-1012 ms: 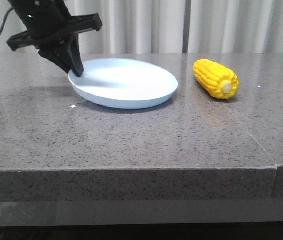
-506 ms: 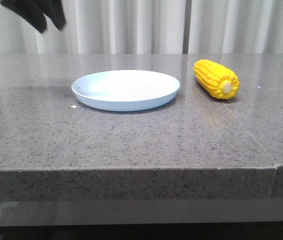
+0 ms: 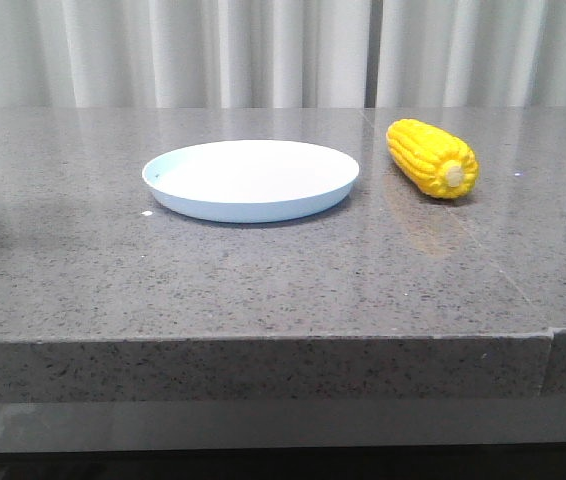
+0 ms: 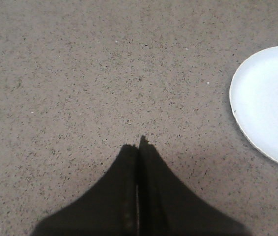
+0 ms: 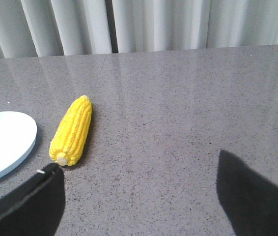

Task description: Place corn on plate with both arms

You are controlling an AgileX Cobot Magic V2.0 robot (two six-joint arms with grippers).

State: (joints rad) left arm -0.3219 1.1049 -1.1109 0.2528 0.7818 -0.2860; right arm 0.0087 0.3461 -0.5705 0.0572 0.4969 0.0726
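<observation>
The yellow corn [image 3: 432, 158] lies on the grey stone table, just right of the pale blue plate [image 3: 251, 178], its cream core end facing the front edge. The plate is bare. No arm appears in the front view. In the left wrist view my left gripper [image 4: 138, 143] is shut with nothing in it, above bare table, with the plate [image 4: 269, 105] off to one side. In the right wrist view my right gripper [image 5: 139, 164] is open and holds nothing; the corn [image 5: 72, 130] lies just beyond one fingertip [image 5: 50, 172], and the plate's rim [image 5: 23, 145] is beside it.
White curtains [image 3: 283, 50] hang behind the table. The table's front edge [image 3: 263, 340] runs across the front view, with a seam near its right end [image 3: 551, 335].
My left arm let go of the plate's left rim, rose up and left, and is now out of the front view. The tilted plate settled flat. The corn has not moved.
</observation>
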